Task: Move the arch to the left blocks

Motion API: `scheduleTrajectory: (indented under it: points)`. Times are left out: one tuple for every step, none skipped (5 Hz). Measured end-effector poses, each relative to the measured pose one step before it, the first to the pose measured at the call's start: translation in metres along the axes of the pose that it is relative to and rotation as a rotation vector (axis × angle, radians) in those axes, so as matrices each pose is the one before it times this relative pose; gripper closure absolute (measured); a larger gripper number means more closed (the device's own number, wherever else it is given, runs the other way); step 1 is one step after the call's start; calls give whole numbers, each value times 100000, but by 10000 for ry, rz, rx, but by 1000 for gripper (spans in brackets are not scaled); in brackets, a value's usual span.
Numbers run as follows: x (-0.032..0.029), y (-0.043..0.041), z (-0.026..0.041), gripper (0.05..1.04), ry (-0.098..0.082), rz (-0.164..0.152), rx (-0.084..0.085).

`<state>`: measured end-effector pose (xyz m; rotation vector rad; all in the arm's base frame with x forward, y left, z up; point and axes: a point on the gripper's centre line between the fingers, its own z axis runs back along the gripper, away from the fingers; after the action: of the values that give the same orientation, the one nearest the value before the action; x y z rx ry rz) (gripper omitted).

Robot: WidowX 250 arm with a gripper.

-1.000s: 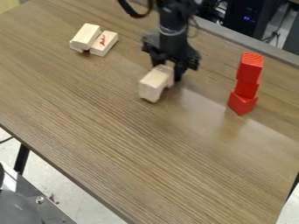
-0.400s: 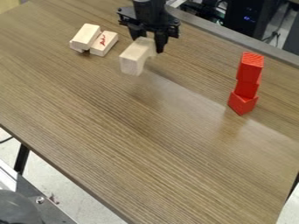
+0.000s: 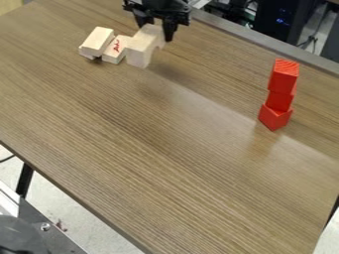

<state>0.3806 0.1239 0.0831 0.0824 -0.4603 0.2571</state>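
A brown wood-grain table (image 3: 172,163) stands over a pale floor (image 3: 63,211), black equipment (image 3: 278,22) behind it

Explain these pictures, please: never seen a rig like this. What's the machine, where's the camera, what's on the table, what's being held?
The machine is a black robot arm, coming in from the top edge and ending in a two-finger gripper. The pictures come from a fixed camera looking down at a slant.

The gripper holds a pale arch, apparently above the wood-grain table. Left of it in the picture are a pale block and a pale block with red marks. I can't tell whether the arch touches the marked one. Toward the right edge, three red blocks stand stacked.
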Motion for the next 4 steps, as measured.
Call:
scheduleTrajectory:
  points:
    - [1197,976,196,552,-462,24,245]
    - [1042,1169,68,552,-336,134,255]
    - [707,873,-698,552,74,151,186]
    - [773,1316,-1005,552,156,345,175]
